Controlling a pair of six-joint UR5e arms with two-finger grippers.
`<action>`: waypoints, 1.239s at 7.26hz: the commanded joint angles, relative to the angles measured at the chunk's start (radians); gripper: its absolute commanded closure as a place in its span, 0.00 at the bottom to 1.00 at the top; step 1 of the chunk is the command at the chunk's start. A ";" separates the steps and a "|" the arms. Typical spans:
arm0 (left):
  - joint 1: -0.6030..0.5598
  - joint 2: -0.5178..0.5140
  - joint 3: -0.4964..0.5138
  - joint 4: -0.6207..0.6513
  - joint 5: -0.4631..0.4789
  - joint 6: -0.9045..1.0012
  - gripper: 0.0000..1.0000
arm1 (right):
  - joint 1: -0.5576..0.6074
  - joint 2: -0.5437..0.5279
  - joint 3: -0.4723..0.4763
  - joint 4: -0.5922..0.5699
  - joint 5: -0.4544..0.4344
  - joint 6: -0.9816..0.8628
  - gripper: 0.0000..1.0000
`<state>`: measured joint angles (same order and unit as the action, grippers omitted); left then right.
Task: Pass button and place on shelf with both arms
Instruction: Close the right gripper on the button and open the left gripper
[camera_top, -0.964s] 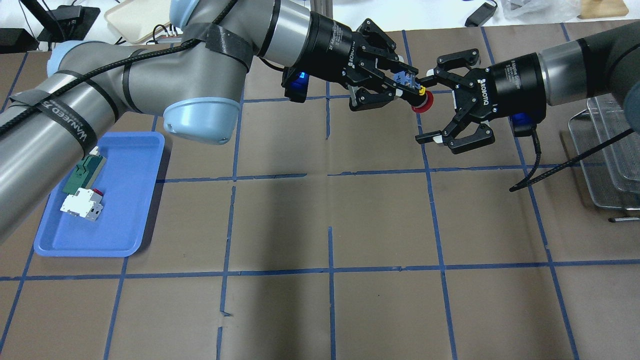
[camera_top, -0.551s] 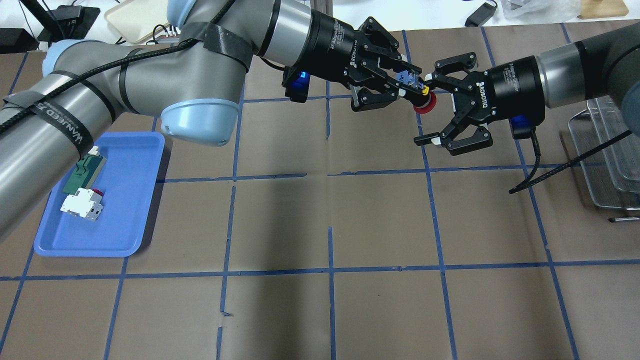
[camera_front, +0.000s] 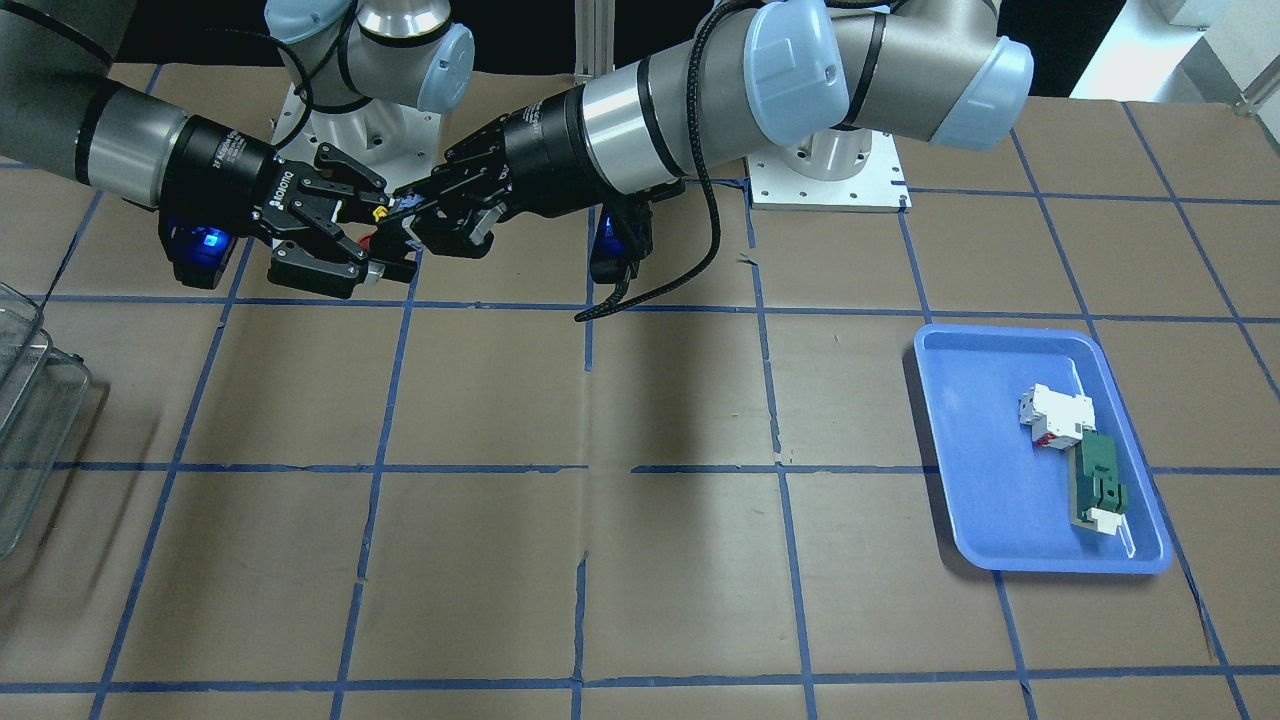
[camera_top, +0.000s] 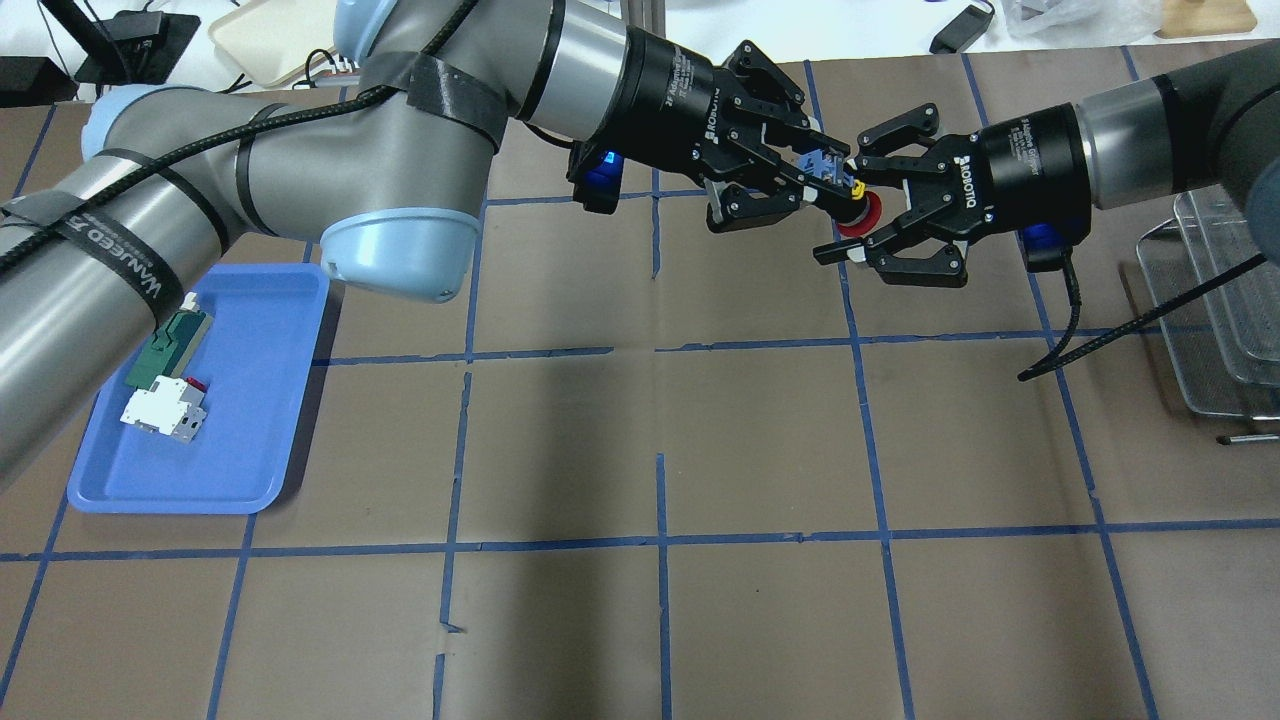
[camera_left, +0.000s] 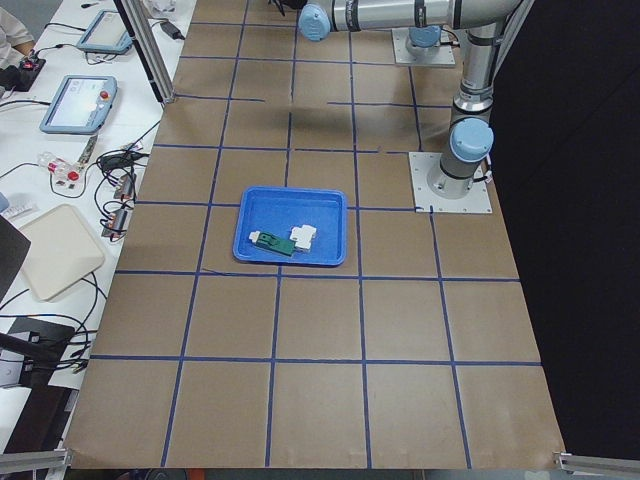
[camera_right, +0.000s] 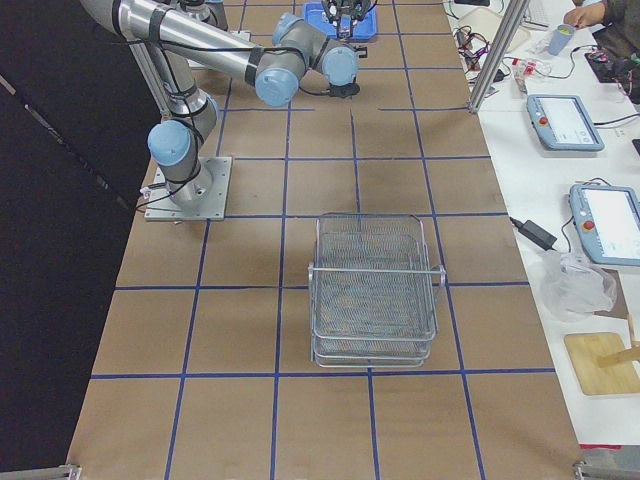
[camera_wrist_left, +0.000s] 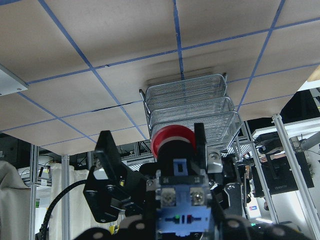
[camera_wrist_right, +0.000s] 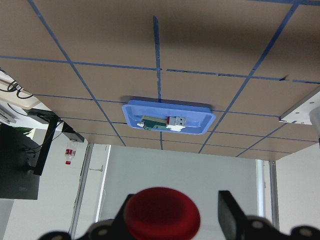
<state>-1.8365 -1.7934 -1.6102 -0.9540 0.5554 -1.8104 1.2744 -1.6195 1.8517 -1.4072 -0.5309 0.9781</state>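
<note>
My left gripper (camera_top: 822, 183) is shut on the blue-grey body of the button (camera_top: 858, 214) and holds it in the air over the far middle of the table, red cap toward my right gripper (camera_top: 846, 208). The right gripper is open, with its fingers on either side of the red cap and a gap still showing. The right wrist view shows the cap (camera_wrist_right: 162, 212) close up between its fingers (camera_wrist_right: 230, 210). The left wrist view shows the button (camera_wrist_left: 172, 141) with the wire shelf (camera_wrist_left: 187, 107) beyond it. The shelf (camera_top: 1215, 300) stands at the table's right edge.
A blue tray (camera_top: 250, 440) at the left holds a white blocky part (camera_top: 160, 410) and a flat green part (camera_top: 165, 345). A black cable (camera_top: 1120, 335) hangs from the right wrist over the table near the shelf.
The right gripper has moved in around the red cap and its jaws have narrowed. The left gripper has shifted slightly with the button.
</note>
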 joint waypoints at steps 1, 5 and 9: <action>-0.001 0.000 0.000 0.000 -0.002 0.000 1.00 | -0.003 0.001 0.000 -0.001 -0.003 -0.002 0.88; -0.001 -0.009 0.013 0.001 0.004 0.002 0.00 | -0.006 -0.002 -0.003 -0.001 -0.001 -0.004 1.00; 0.040 0.011 0.029 -0.003 0.021 0.048 0.00 | -0.012 0.003 -0.005 -0.004 -0.001 -0.006 1.00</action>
<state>-1.8187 -1.7904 -1.5896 -0.9541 0.5684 -1.7884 1.2637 -1.6184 1.8480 -1.4096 -0.5323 0.9726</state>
